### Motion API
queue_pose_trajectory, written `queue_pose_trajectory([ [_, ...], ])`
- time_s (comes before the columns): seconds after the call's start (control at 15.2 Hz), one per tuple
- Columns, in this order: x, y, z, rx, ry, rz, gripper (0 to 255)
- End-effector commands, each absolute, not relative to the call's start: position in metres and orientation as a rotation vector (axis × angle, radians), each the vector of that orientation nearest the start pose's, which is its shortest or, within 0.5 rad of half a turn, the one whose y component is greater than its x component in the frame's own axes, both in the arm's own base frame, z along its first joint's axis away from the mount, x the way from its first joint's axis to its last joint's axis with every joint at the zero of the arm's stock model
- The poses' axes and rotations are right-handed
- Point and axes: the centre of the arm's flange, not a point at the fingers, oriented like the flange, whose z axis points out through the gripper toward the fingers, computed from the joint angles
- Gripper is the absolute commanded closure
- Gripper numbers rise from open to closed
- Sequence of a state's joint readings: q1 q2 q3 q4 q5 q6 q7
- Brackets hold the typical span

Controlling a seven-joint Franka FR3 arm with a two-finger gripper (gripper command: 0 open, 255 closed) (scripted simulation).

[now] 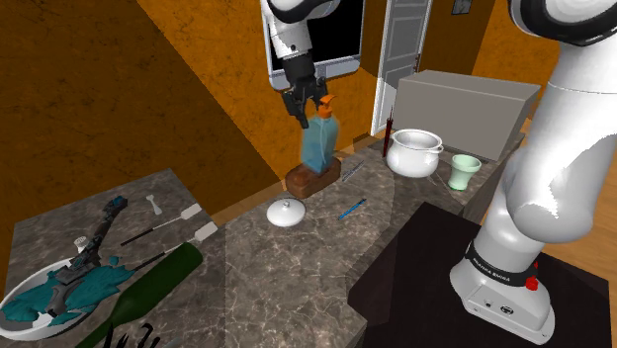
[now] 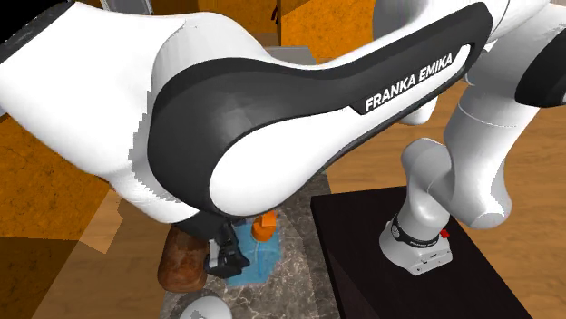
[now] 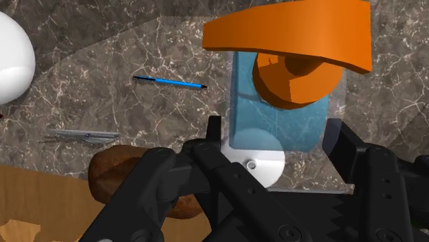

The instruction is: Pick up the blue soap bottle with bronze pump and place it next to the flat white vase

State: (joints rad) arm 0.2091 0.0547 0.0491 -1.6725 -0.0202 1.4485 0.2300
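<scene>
While the pincer (image 1: 309, 107) clasps the upright bottle (image 1: 321, 140) aloft, the vase (image 1: 287, 212) sits on the worktop (image 1: 297, 282) almost straight beneath.

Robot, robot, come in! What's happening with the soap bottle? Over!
Hand shut on blue bottle. Bottle held above the counter, not yet by the white vase. Brown block close beside it.

**A household room, kitchen by the look of it**

I work at a marbled stone counter (image 1: 297, 267) between orange walls (image 1: 198, 59), with a white panelled door (image 1: 403, 49) beyond its far edge. A white pot (image 1: 414, 152) and green cup (image 1: 463, 170) stand near the far corner, a dark green bottle (image 1: 148, 292) at the near edge.
</scene>
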Motion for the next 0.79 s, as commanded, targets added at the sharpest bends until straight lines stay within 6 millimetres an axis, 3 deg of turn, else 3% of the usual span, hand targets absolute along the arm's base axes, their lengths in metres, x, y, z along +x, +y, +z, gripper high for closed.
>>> queue_pose_trajectory([
  [0.0,0.535,0.165,0.538,-3.196,-0.045,0.429,255],
  [0.73,0.565,0.307,0.539,-3.196,-0.045,0.429,255],
])
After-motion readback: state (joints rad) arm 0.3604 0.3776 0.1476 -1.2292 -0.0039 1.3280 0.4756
